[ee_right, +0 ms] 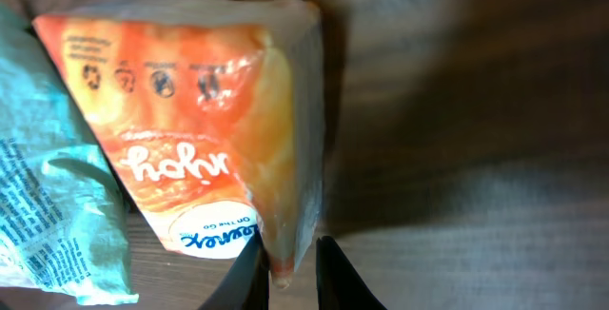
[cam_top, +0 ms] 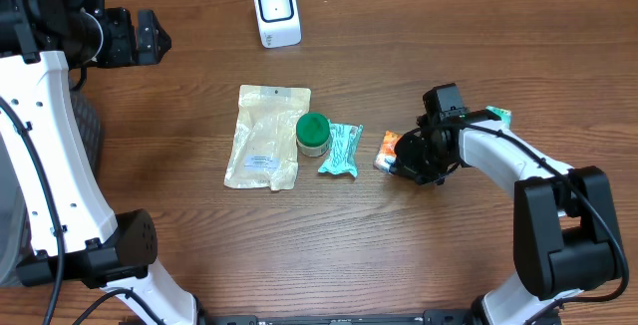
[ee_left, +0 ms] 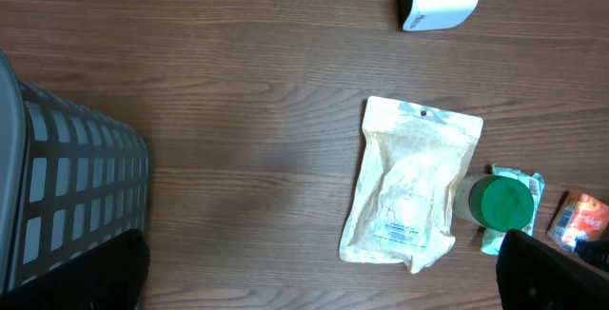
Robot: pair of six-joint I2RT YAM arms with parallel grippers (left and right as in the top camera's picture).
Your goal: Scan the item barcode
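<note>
A: Task item?

B: The orange packet (ee_right: 209,110). It's lying flat on the table (cam_top: 199,245), well apart from the scanner (cam_top: 276,12), on the robot's side of it and off to the right.

A: Who's handling it?

B: The right hand (ee_right: 290,274). It's at the packet's edge seam, not gripping it yet; in the wrist view one corner is sitting right between the two fingers (ee_right: 249,277), with barely a gap.

A: Lifted?

B: Not that I can tell. It's looking flat on the wood in the overhead view.

A: Neighbours?

B: A teal sachet (cam_top: 342,150) is lying just beside the packet, on the side nearer the scanner's line. Then a green-lidded jar (cam_top: 313,133) and a beige pouch (cam_top: 267,136), all straight in front of the scanner and well short of it.

A: Other arm?

B: The left hand (cam_top: 155,38) is hanging far left of the scanner, fingers spread wide, holding nothing.

A: Step?

B: I'm judging it as the grasp, the first part of the job. No scanning is happening yet.

A: Next move?

B: It's calling for a firm grip on that thin seam, a lift clear of the sachet, then a carry to the scanner with the barcode side turned to its face. I can't see any barcode here, so a turn of the wrist is probably needed. The slippery wrap could slide out of the grip.
</note>
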